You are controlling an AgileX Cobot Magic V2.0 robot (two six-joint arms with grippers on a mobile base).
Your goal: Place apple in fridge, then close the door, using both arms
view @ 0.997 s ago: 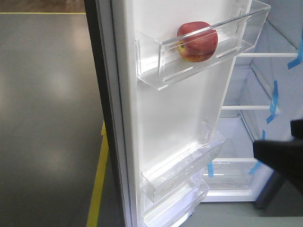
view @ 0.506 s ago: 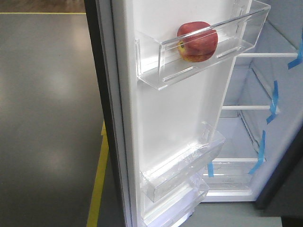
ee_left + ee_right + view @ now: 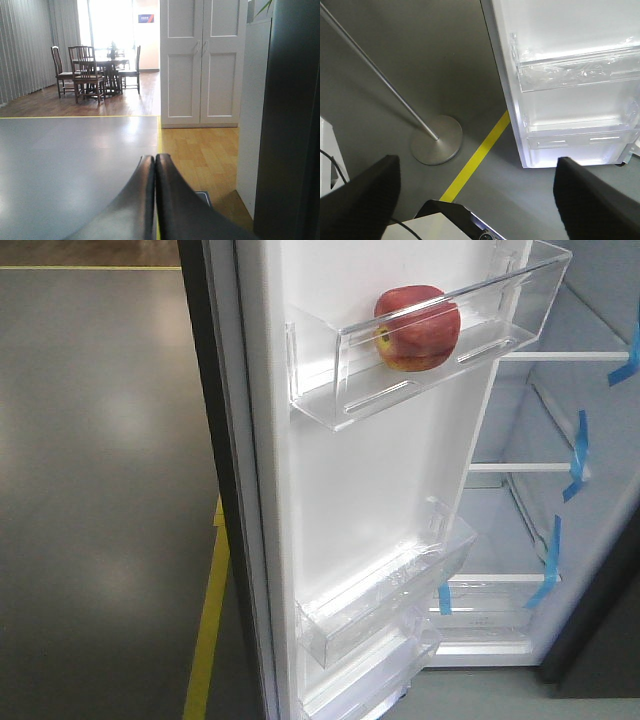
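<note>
The apple (image 3: pixel 417 328) sits in the top clear bin (image 3: pixel 320 390) of the open door (image 3: pixel 370 490), upper centre of the front view, with nothing gripping it. The left gripper (image 3: pixel 154 160) is pinched closed on nothing (it faces a distant room). The right gripper (image 3: pixel 476 162) gapes wide below the lower bins (image 3: pixel 575 70), upper right of its view.

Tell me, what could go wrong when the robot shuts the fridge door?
The apple sits loose in the top door bin, so a hard swing might roll it about. The open right gripper faces the lower bins and could bump that thin plastic instead of pushing the door.
</note>
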